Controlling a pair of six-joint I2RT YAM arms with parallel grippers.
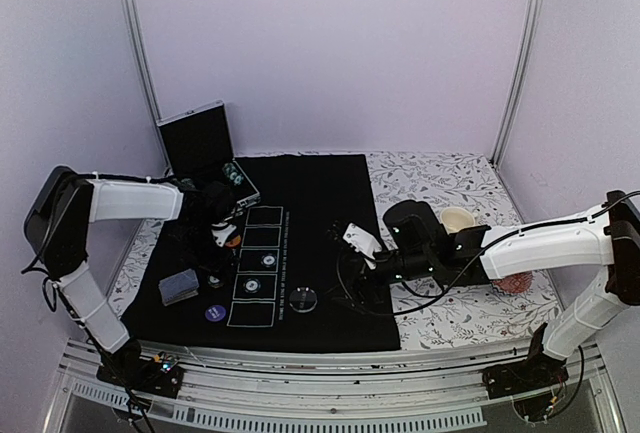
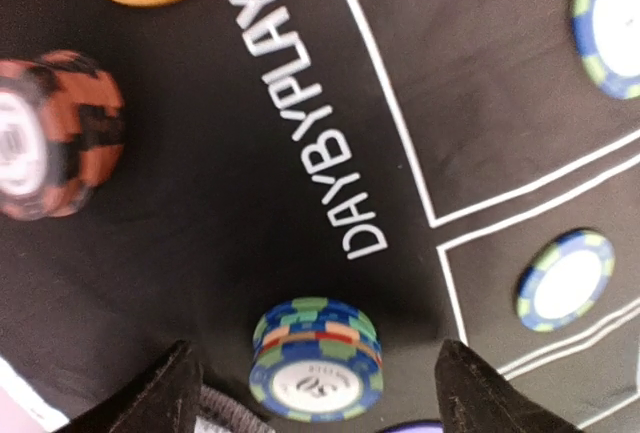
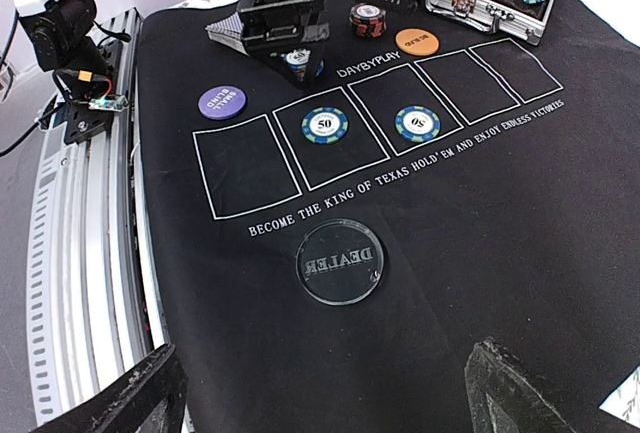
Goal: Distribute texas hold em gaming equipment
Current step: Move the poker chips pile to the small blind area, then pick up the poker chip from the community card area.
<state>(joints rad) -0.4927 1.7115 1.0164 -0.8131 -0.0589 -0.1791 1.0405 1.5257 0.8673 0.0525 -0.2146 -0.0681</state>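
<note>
Lilac walls close in a counter (image 1: 450, 178) draped in a flowered cloth, with a black felt mat (image 1: 320, 193) spread over most of its left side. On the mat, just outside the row of white-outlined card boxes and beside the word DAYBYPLAY, we see a short stack of blue striped chips (image 2: 317, 360) standing upright. The left fingers (image 2: 165, 393) are spread wide on either side of it, with a gap between each finger and the stack, so they hold nothing.

Two single blue chips (image 3: 325, 125) marked 50 lie flat in neighbouring boxes. Near the stack sit a red-and-black chip stack (image 2: 50, 133) and an orange disc (image 3: 417, 43), both close to the open aluminium case (image 1: 205, 148) at the mat's far left corner. A purple SMALL BLIND disc (image 3: 222, 102) lies by the end box, with a deck of cards (image 1: 180, 286) near it. The clear DEALER disc (image 3: 340, 260) lies below the printed slogan.

The right fingers (image 3: 520, 393) hang fully open and empty over the mat, facing that disc. Off the mat to the right stand a cream cup (image 1: 458, 219) and a reddish patterned dish (image 1: 515, 283).
</note>
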